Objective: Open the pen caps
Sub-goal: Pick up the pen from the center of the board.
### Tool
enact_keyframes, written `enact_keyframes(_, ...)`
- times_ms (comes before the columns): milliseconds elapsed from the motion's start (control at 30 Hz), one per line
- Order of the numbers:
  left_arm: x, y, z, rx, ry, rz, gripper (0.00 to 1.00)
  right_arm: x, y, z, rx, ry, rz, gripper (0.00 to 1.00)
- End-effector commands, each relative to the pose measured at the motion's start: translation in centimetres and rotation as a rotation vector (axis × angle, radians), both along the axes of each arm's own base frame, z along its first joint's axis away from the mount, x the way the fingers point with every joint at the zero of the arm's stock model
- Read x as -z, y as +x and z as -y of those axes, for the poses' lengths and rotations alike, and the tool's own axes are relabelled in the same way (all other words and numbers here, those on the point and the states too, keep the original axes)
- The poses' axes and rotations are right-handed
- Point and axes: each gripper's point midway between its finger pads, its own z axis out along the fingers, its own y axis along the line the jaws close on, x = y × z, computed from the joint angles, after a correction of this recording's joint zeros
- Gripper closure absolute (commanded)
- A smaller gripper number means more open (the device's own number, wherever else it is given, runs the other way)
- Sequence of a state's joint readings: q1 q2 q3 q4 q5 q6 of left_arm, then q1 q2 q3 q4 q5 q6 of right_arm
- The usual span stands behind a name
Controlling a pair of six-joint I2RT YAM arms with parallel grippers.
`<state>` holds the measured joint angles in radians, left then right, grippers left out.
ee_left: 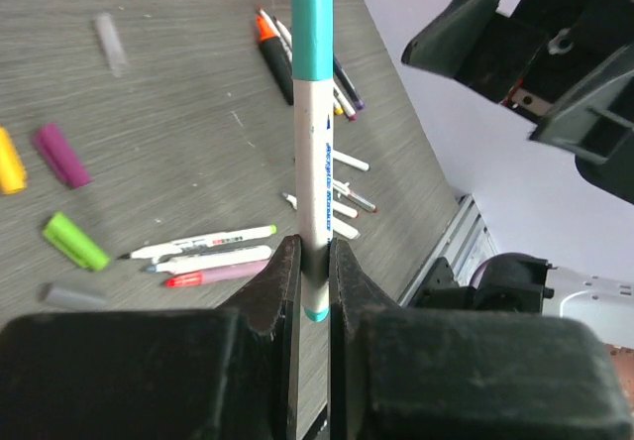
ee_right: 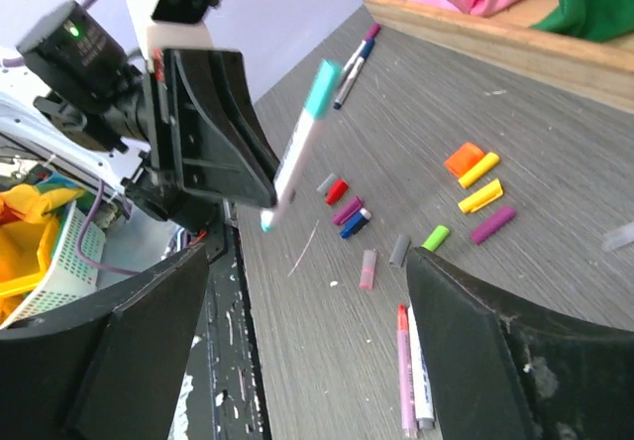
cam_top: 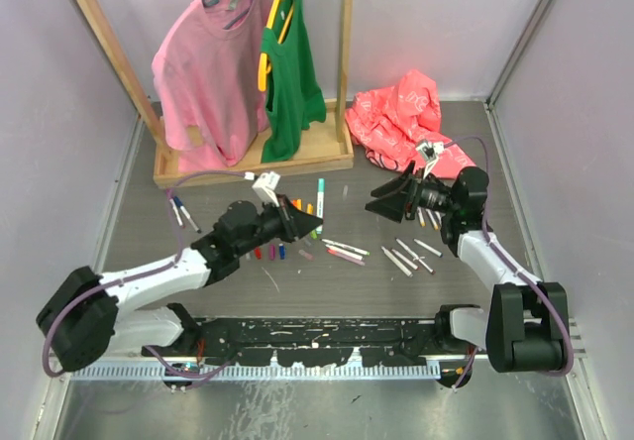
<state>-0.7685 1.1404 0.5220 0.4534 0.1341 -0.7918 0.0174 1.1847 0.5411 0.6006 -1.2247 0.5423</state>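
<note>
Left arm stretching forward, left gripper pinching teal pen; right gripper facing it, jaws standing wide apart.

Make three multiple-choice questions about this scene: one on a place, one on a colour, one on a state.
1. Where is the teal-capped pen? A lying flat; B in the left claw; C standing alone.
2. Which colour is the shirt beside the green top? A blue; B white; C pink.
3. How is the right claw? A open; B shut on a cap; C shut on a pen.
Answers: 1 B, that claw pinches the barrel; 2 C, the cloth is pink; 3 A, it gapes wide around nothing.
</note>
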Motion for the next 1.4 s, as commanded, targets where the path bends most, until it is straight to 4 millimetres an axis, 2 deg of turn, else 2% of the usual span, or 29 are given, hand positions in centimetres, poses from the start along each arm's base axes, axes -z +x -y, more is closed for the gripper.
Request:
enact_keyframes(0,-5.3,1.1,3.3,-0.034,-0.101,0.178,1.00,-4.7,-1.1,-0.5,-0.015,0.094,0.144,0.13)
enact_keyframes(67,-6.1,1.1,4.4,-0.038,-0.117,0.200,1.00,-4.8,-1.3,-0.6,-0.021,0.097,0.141,0.13)
enact_keyframes(100,-5.3,1.1,5.2,-0.031,-0.103,0.192,1.00,-4.7,-1.3,-0.7,-0.021,0.098,0.139,0.13)
enact_keyframes(233,-5.9,0.9,7.2,-0.011,-0.114,0.223,1.00,-4.1,-0.6,-0.7,0.016,0.101,0.080,0.13)
enact_keyframes(333,-6.1,0.7,8.1,0.004,-0.116,0.229,1.00,-3.5,0.2,-0.7,0.056,0.103,0.005,0.14)
enact_keyframes(633,-6.4,0.5,10.4,0.019,-0.132,0.239,1.00,-3.1,-0.4,-1.7,0.018,0.101,-0.022,0.21)
enact_keyframes(833,-6.4,0.0,11.4,0.030,-0.140,0.243,1.00,-2.9,-0.6,-2.1,0.000,0.097,-0.037,0.38)
enact_keyframes(1367,-6.2,-0.2,11.6,0.032,-0.133,0.251,1.00,-2.7,-0.9,-2.7,-0.054,0.075,-0.051,0.83)
